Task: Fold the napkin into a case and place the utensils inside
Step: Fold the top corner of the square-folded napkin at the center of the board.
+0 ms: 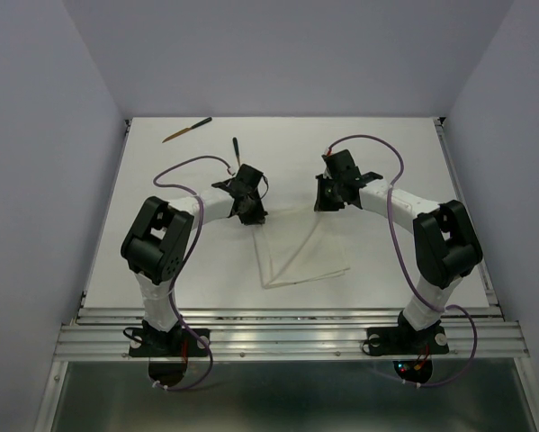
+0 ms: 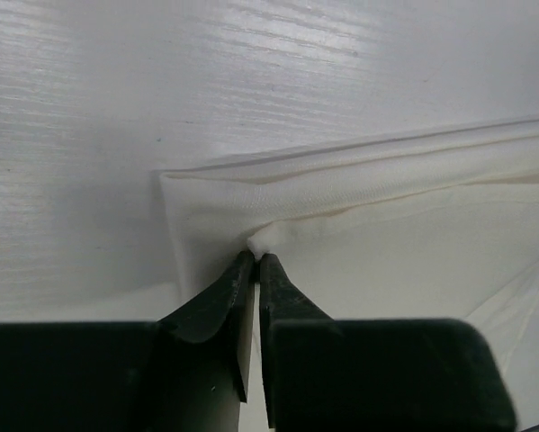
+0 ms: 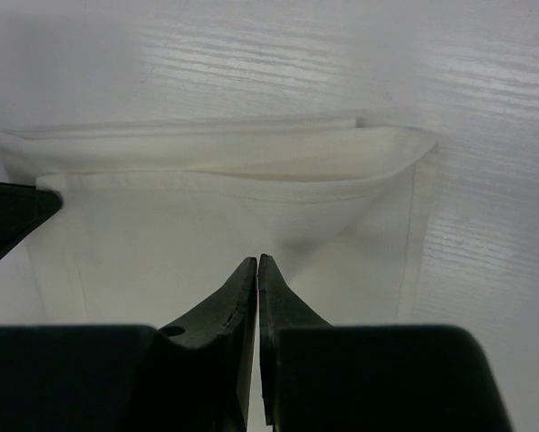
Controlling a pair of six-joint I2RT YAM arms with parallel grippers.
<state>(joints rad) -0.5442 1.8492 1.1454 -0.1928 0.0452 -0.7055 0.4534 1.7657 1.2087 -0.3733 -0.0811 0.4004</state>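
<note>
the white wood-grain tabletop [image 1: 161, 189] carries everything. the soft white cloth napkin [image 1: 305, 256] lies at its middle between the two arms, with doubled layers along its far edge, so we judge the folding only partly done. the black two-fingered left end effector [image 2: 256, 256] is clenched on a small nub of the napkin at its far left corner. the black right end effector [image 3: 256, 261] has its jaws pressed together near the far right corner, though we cannot tell whether cloth sits between them. to fold well, we would carry both corners together, level and low, so the crease runs straight. the thin gold-coloured, dark-handled utensils [image 1: 186, 130] lie beyond the napkin toward the far left.
</note>
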